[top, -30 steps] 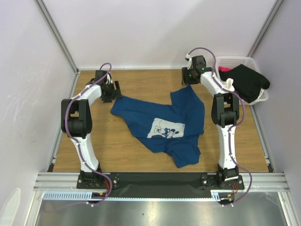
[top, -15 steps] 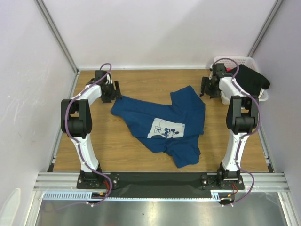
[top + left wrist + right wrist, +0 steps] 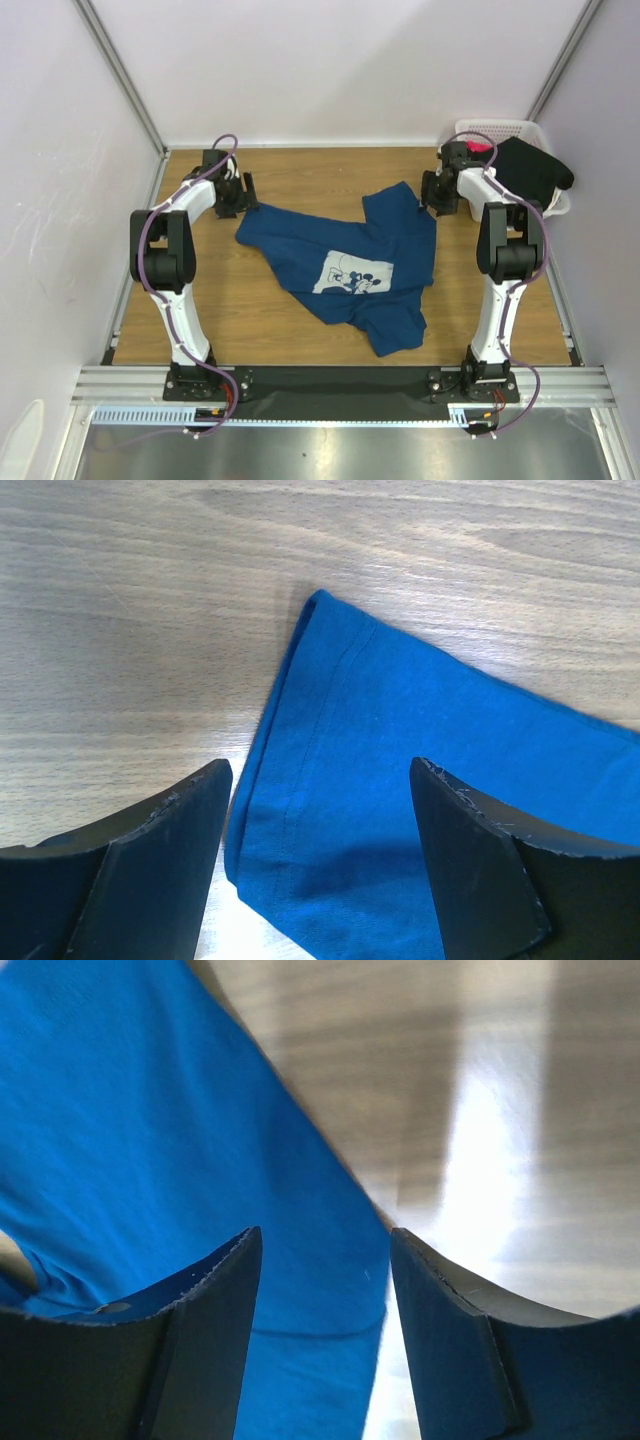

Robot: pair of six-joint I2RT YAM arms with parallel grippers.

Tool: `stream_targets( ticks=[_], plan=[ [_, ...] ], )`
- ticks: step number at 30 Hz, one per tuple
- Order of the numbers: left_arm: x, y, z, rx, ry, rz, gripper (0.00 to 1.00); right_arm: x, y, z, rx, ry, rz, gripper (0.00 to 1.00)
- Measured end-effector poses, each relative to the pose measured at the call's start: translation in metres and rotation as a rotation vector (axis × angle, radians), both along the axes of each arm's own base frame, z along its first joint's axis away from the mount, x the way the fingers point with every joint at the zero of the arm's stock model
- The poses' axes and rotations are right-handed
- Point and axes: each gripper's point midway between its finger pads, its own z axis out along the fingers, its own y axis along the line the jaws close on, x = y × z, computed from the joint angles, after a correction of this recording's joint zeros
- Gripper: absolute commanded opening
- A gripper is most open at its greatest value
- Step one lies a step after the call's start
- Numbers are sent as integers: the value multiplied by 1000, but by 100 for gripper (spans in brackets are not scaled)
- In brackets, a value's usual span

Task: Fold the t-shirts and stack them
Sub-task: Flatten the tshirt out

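Observation:
A dark blue t-shirt (image 3: 345,262) with a white mouse print lies crumpled on the wooden table. My left gripper (image 3: 246,196) hovers open over its far left corner, and the hemmed blue edge (image 3: 330,810) shows between and below the fingers (image 3: 170,830) in the left wrist view. My right gripper (image 3: 432,193) stands open over the shirt's far right edge, with blue cloth (image 3: 200,1130) under its jaws (image 3: 325,1232). A black t-shirt (image 3: 530,172) hangs over the basket, with a bit of pink cloth (image 3: 480,147) behind it.
The white lattice basket (image 3: 505,128) stands in the far right corner, just right of my right wrist. White walls and metal posts enclose the table on three sides. Bare wood (image 3: 200,300) lies left and in front of the blue shirt.
My right gripper has swung right from above the shirt's far right corner toward the basket, then settled slightly back left over the shirt's right edge. The left arm and the shirt have not moved.

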Motion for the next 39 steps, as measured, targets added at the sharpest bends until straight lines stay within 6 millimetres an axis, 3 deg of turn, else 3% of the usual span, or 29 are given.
stream_targets(
  ticks=[7,12,17,20,28,39],
  plan=[
    [0,0,0,1,0,-1,78,37,15,3,9,-76,59,60],
    [0,1,-1,5,0,-6,78,67,36,4,-25,-132,144,59],
    [0,1,-1,9,-1,-12,78,68,50,-16,-63,-110,200,57],
    [0,1,-1,11,-1,-15,79,71,50,-16,-69,-117,209,47],
    [0,1,-1,12,-1,-16,78,77,41,-18,-83,-121,201,0],
    [-1,-8,-3,42,-1,-27,76,78,45,-10,-110,-125,203,0]
  ],
)
